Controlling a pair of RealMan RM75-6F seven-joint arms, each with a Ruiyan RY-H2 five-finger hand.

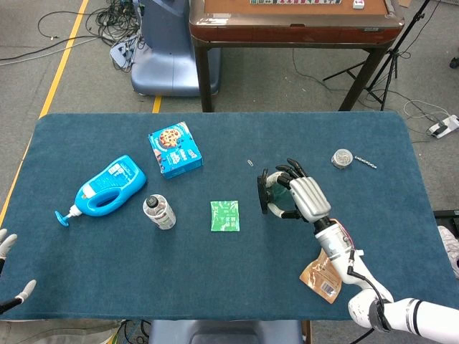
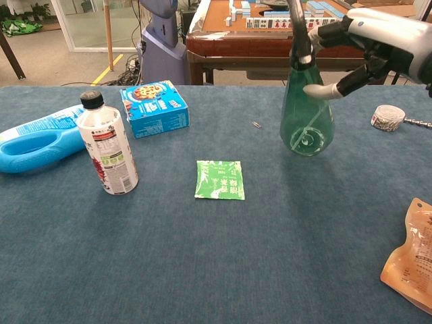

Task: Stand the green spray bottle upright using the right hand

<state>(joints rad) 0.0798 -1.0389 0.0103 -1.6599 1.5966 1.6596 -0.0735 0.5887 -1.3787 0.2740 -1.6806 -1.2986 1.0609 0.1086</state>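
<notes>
One spray bottle point(image 2: 306, 108) stood near-upright, nozzle up, right hand point(image 2: 368, 37) clasping its neck; left hand point(image 1: 7, 247) spread.

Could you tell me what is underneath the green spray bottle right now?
Only the blue table cloth. The green spray bottle hangs base-down, apparently just above it, held near its neck by the right hand. The spot directly beneath its base is covered.

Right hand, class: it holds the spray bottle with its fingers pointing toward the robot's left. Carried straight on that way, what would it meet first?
Probably the green sachet. Beyond the right hand and green spray bottle, nothing nearer lies leftward, though depth is uncertain.
</notes>
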